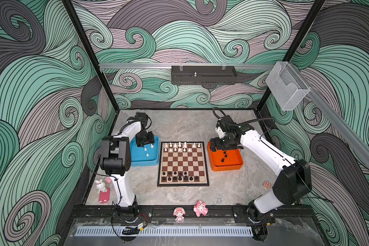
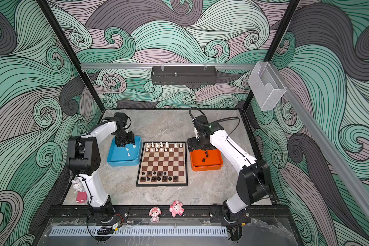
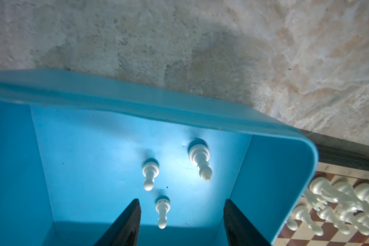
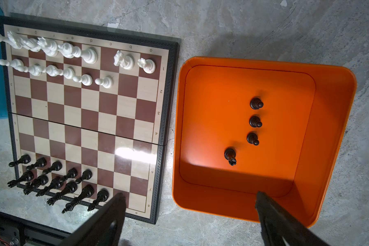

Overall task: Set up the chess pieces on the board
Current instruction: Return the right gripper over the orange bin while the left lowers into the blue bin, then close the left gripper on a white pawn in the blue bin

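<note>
- The board (image 1: pixel 183 161) lies flat at the centre of the grey surface (image 1: pixel 179 125) in both top views, between a blue tray (image 1: pixel 141 160) on its left and an orange tray (image 1: pixel 228 165) on its right.
- White chess pieces (image 1: pixel 179 145) fill most of the two rows at the board's upper edge. Black chess pieces (image 1: pixel 179 177) stand in the two rows at its lower edge, with squares bare toward the right.
- The left claw (image 3: pixel 182 201) hangs inside the blue tray with its fingers (image 3: pixel 124 223) spread. A small white pawn (image 3: pixel 162 210) stands upright between them, touched by neither.
- Two more white pieces stand nearby in that tray, another pawn (image 3: pixel 150 173) and a taller piece (image 3: pixel 200 161).
- The right claw (image 4: pixel 190 193) is spread wide over one wall of the orange tray and holds nothing.
- Four black pieces (image 4: pixel 256 121) stand upright on the orange tray's floor, apart from each other.
</note>
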You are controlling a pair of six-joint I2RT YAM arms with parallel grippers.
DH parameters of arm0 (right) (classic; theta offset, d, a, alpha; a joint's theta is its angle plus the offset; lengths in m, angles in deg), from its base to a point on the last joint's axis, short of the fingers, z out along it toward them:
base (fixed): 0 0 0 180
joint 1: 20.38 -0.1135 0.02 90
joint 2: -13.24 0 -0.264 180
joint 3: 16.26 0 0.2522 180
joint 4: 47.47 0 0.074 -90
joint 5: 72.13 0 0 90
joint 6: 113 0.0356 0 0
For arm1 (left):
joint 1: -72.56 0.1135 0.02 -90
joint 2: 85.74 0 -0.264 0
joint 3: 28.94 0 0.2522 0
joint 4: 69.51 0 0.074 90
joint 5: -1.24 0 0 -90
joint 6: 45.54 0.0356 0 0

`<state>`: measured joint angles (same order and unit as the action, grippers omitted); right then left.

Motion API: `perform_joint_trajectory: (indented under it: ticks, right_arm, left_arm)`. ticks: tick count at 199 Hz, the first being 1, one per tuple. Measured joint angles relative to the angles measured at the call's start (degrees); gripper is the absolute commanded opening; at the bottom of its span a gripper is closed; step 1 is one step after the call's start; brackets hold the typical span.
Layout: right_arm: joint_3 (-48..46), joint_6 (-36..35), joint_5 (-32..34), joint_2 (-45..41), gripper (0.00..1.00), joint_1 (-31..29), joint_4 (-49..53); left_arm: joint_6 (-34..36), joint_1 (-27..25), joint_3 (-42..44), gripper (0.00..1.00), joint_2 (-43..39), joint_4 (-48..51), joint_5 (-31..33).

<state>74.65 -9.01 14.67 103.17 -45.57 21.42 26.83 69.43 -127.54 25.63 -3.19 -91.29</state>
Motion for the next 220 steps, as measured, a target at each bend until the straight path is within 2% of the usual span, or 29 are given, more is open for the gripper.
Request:
perform_joint_trajectory:
  ticks: [112, 140, 220]
  right_arm:
    - [-1.79, -1.49, -1.95, 1.2, 0.93, 2.93, -1.18]
    - [-1.88, -1.55, -2.21, 1.4, 0.93, 3.08, -1.42]
    - [-2.97, -1.55, -2.93, 1.7, 0.93, 3.58, -2.05]
  left_arm:
    - [1.22, -2.36, -3.17, 0.46, 4.81, -0.55, 2.32]
    - [1.66, -2.71, -3.63, 0.37, 4.9, -0.66, 2.6]
    - [1.79, -3.69, -4.26, 0.3, 5.51, -0.57, 3.56]
